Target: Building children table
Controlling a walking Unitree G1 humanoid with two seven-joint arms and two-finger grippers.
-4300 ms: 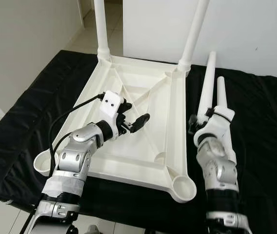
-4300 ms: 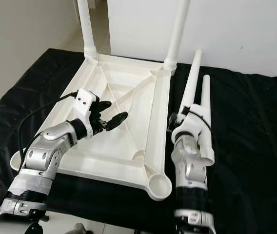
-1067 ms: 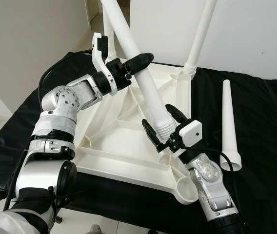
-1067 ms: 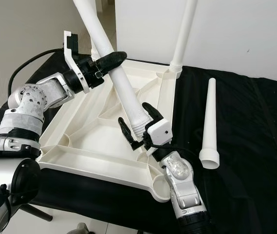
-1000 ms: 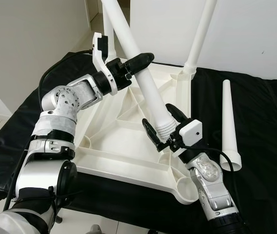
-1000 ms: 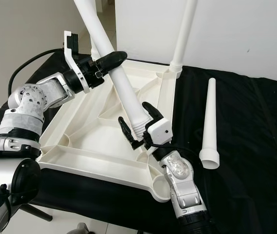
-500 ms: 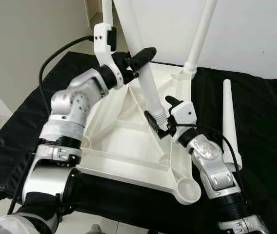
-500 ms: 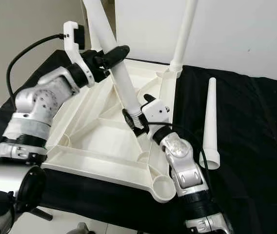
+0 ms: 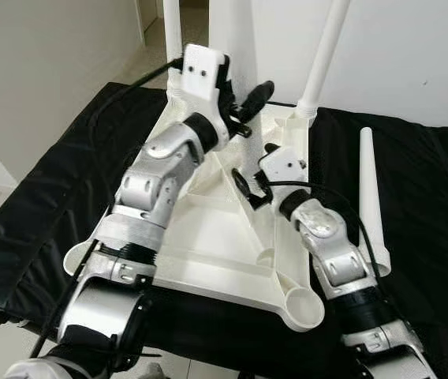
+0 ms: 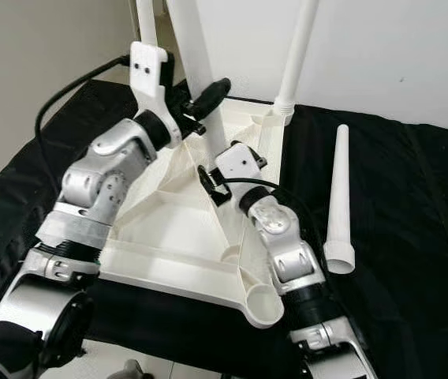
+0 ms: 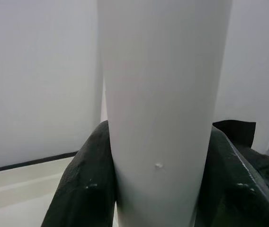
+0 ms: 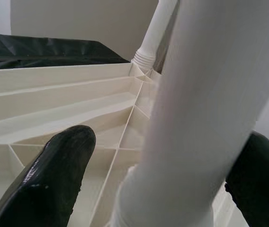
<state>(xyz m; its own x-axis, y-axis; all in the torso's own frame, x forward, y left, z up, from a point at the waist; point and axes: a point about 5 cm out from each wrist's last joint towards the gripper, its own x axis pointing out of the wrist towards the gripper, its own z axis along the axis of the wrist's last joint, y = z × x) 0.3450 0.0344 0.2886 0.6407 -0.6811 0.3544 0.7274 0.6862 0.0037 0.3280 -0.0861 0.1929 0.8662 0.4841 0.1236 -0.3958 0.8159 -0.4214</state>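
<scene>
An upturned white table top (image 9: pixel 208 267) lies on black cloth, with two white legs standing in its far corners (image 9: pixel 172 31) (image 9: pixel 324 47). A third white leg (image 10: pixel 196 63) stands almost upright over the middle of the top. My left gripper (image 10: pixel 210 93) is shut on its shaft; the left wrist view shows both black fingers (image 11: pixel 85 189) pressed against the leg (image 11: pixel 163 109). My right gripper (image 10: pixel 212 183) sits open around the leg's lower end, with a gap beside one finger (image 12: pixel 54 184) in the right wrist view. A fourth leg (image 9: pixel 370 197) lies loose on the cloth at the right.
The near right corner socket (image 9: pixel 303 305) and the near left corner (image 9: pixel 78 257) hold no leg. The black cloth (image 9: pixel 42 197) spreads wide on both sides. A white wall (image 9: pixel 413 47) stands behind, and a doorway with pale floor at the far left (image 9: pixel 149 39).
The held leg has swung from a slant to nearly upright and moved farther over the table. Both arms have moved up with it. The loose leg has not moved.
</scene>
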